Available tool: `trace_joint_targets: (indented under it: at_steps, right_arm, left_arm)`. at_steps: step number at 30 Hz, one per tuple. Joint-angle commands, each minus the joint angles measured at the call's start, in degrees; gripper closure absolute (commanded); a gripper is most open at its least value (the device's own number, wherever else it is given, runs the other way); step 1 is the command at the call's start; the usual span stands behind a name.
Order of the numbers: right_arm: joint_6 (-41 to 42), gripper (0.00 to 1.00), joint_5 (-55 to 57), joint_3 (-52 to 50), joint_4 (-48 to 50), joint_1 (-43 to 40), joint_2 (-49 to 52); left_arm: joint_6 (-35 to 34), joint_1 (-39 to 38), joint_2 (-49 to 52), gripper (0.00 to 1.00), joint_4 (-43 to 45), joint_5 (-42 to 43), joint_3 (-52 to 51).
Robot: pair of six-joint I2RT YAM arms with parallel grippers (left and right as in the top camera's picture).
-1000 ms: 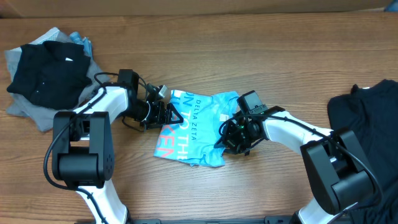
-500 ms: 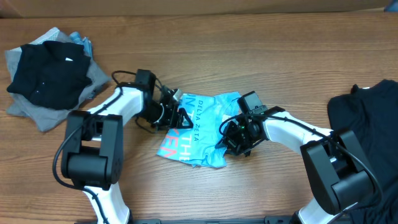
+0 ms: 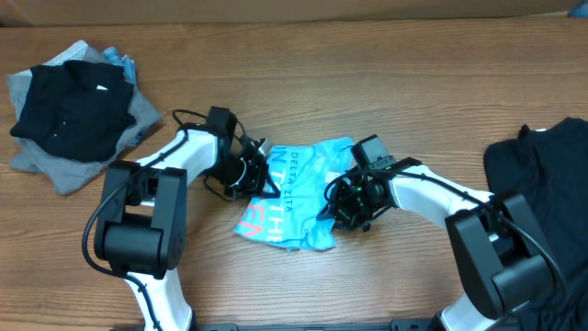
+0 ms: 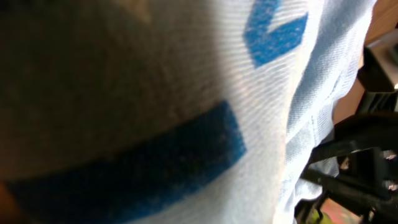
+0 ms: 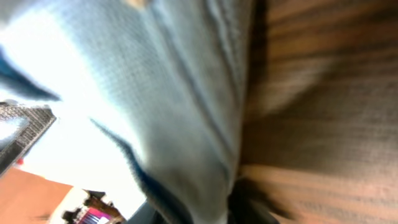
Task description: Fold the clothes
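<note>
Black-grey pile [image 3: 69, 110]: well left of T-shirt [image 3: 299, 198]. Black garment [image 3: 542, 193]: well right. T-shirt: light blue, crumpled, lettered, middle of table [image 3: 367, 74]. Left gripper [image 3: 266, 179] pinches its left edge; right gripper [image 3: 338, 210] at right edge, grip unclear.

2 arms reach inward, low over desk [image 3: 386, 83] centre: left gripper [image 3: 260, 175] closed on T-shirt [image 3: 299, 188] edge; right gripper [image 3: 342, 208] low, jaw state unclear.
</note>
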Motion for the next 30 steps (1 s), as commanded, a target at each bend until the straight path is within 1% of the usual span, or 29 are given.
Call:
trace_joint_targets:
  at_steps: [1,2,3,4,5,6,10,14,19,21,26,30]
  right_arm:
    - [-4.52,0.62,-1.31,-0.24,0.33,-0.61,-7.06]
    - [-5.07,0.53,-1.29,-0.17,0.59,-0.61,-9.09]
    - [-6.29,0.38,-1.33,-0.09,1.25,-0.61,-11.5]
    - [-7.61,0.26,-1.31,0.09,1.49,-0.61,-13.66]
    - [-8.24,0.1,-1.07,0.28,1.6,-0.61,-15.72]
    - [-8.63,0.0,-0.63,0.42,1.6,-0.61,-17.66]
    - [-8.72,0.0,0.46,0.46,1.6,-0.61,-23.89]
    - [-8.72,0.0,0.44,0.46,1.57,-0.61,-26.03]
    - [-8.76,0.0,0.44,0.44,1.09,-0.61,-26.03]
    - [-8.98,0.0,0.46,0.44,0.87,-0.61,-26.03]
    - [-8.96,0.0,0.44,0.44,0.15,-0.59,-26.03]
    - [-8.96,0.0,0.44,0.44,-0.66,-0.59,-26.03]
  left_arm:
    - [3.13,3.02,-2.8,0.96,-3.56,-0.48,4.07]
    - [3.43,3.93,-3.98,0.96,-4.9,-0.76,5.42]
    - [4.07,4.92,-5.31,0.96,-6.12,-0.85,6.95]
    - [4.2,5.62,-6.23,0.96,-6.91,-0.92,8.04]
    - [4.39,6.34,-7.23,0.96,-7.78,-0.9,9.4]
    - [4.44,7.04,-8.26,0.96,-8.81,-0.96,10.99]
    - [4.55,9.14,-10.62,0.96,-11.39,-0.92,17.88]
    - [4.57,11.87,-10.71,0.96,-12.0,-1.09,27.3]
    - [4.33,17.25,-10.71,0.96,-9.31,-8.63,37.29]
    - [3.85,19.85,-10.62,0.96,-6.62,-9.11,39.28]
    - [-0.7,26.75,-10.03,0.96,2.8,-9.22,39.82]
    - [-2.14,31.65,-8.2,0.96,6.84,-9.33,39.82]
